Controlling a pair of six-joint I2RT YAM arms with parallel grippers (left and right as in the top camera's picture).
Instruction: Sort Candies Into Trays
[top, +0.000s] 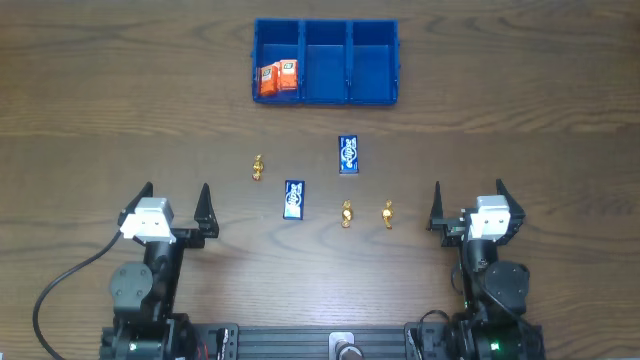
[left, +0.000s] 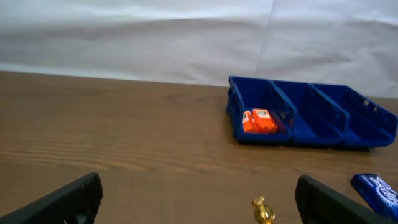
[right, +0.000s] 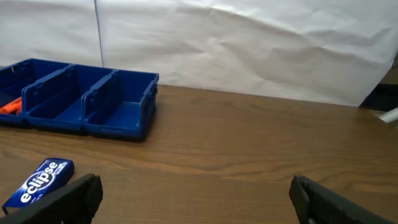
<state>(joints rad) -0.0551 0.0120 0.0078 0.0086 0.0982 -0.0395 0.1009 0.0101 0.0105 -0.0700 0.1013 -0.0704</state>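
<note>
A blue three-compartment tray (top: 326, 92) stands at the table's far middle; its left compartment holds two orange candy packs (top: 277, 78), its middle and right ones look bare. Two blue packs lie on the wood, one (top: 348, 154) nearer the tray and one (top: 293, 199) nearer me. Three gold-wrapped candies (top: 258, 166) (top: 347, 213) (top: 387, 213) sit around them. My left gripper (top: 176, 204) and right gripper (top: 468, 202) stand open near the front, holding nothing. The left wrist view shows the tray (left: 311, 118), the orange packs (left: 259, 121) and a gold candy (left: 263, 210); the right wrist view shows a blue pack (right: 38, 182).
A white backdrop (left: 186, 37) stands behind the table's far edge. A black cable (top: 60, 290) loops by the left arm's base. Bare wood lies to the left and right of the candies.
</note>
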